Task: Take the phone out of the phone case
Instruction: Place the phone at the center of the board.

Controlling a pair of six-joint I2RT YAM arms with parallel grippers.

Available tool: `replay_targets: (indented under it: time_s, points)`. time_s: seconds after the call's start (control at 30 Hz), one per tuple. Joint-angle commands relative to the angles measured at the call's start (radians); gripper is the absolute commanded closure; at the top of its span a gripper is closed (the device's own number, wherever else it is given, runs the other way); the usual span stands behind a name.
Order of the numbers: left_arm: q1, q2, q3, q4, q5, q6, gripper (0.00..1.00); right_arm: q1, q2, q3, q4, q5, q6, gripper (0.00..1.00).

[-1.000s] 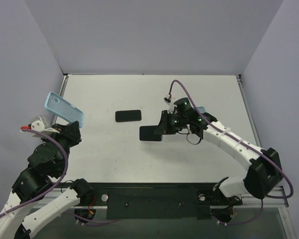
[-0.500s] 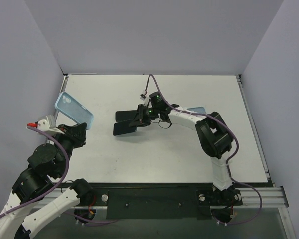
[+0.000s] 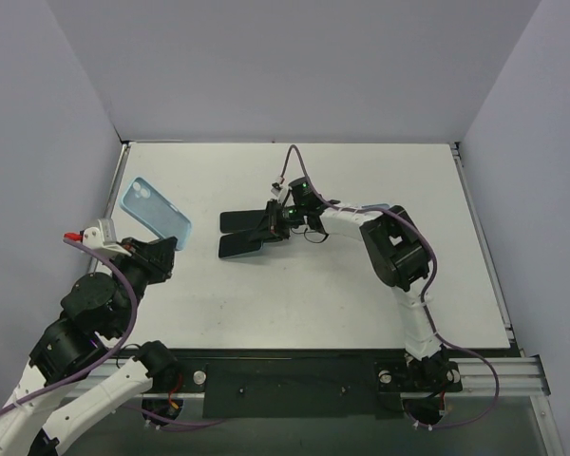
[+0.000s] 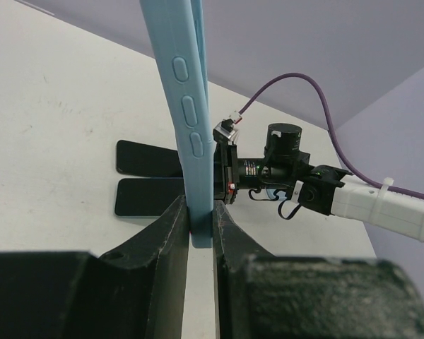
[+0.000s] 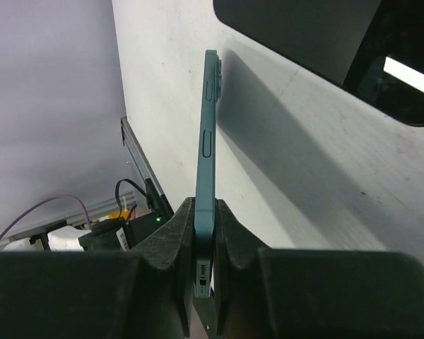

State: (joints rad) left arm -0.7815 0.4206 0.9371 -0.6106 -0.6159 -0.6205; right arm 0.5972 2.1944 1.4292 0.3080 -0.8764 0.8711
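The left fingers (image 4: 181,227) are pressed onto the lower end of the pale blue phone case (image 4: 191,106), 1 on each face. In the left wrist view the case stands edge-on. Its long axis runs straight away from the fingers, with button bumps along its side. From above it is lifted over the left side of the desk (image 3: 313,304). It slants from the fingers toward the far-left corner, camera cut-out at the far end.

The right fingers (image 5: 184,233) pinch the phone (image 5: 208,141) by 1 short end. In the right wrist view it is edge-on, side buttons showing, port toward the camera. From above, its dark face is up and its long axis lies roughly left-right, with the free end pointing toward the left arm. It sits low over the middle of the desk — whether it touches, I cannot tell. Phone and case are well apart.

Just beyond the held phone a second phone (image 3: 244,220) lies flat on the desk — dark, nearly parallel to it.
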Motion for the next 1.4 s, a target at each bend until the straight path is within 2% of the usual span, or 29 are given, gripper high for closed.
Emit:
replay_targets:
  time_s: [0.0, 0.5, 0.8, 1.17, 1.2, 1.3, 1.33, 1.37]
  points:
    - [0.001, 0.009, -0.011, 0.084, 0.022, -0.015, 1.0, -0.03, 0.01, 0.033, 0.016, -0.122, -0.05, 1.0]
    - [0.004, 0.027, -0.021, 0.117, 0.048, -0.035, 1.0, -0.036, 0.088, 0.096, -0.096, -0.09, -0.124, 1.0]
    - [0.001, 0.027, -0.02, 0.109, 0.053, -0.041, 1.0, -0.028, 0.11, 0.142, -0.178, -0.053, -0.155, 0.87]
    - [0.002, 0.03, -0.021, 0.114, 0.064, -0.048, 1.0, -0.033, 0.114, 0.183, -0.305, 0.062, -0.213, 0.55]
    - [0.002, 0.033, -0.02, 0.114, 0.065, -0.048, 1.0, -0.033, 0.107, 0.185, -0.352, 0.083, -0.219, 0.45]
    - [0.001, 0.035, -0.024, 0.114, 0.067, -0.053, 1.0, -0.031, 0.073, 0.195, -0.469, 0.168, -0.291, 0.23]
    - [0.002, 0.035, -0.027, 0.111, 0.074, -0.059, 1.0, -0.033, 0.055, 0.21, -0.562, 0.235, -0.306, 0.13]
    - [0.002, 0.035, -0.032, 0.112, 0.076, -0.064, 1.0, -0.034, 0.045, 0.214, -0.608, 0.282, -0.345, 0.12]
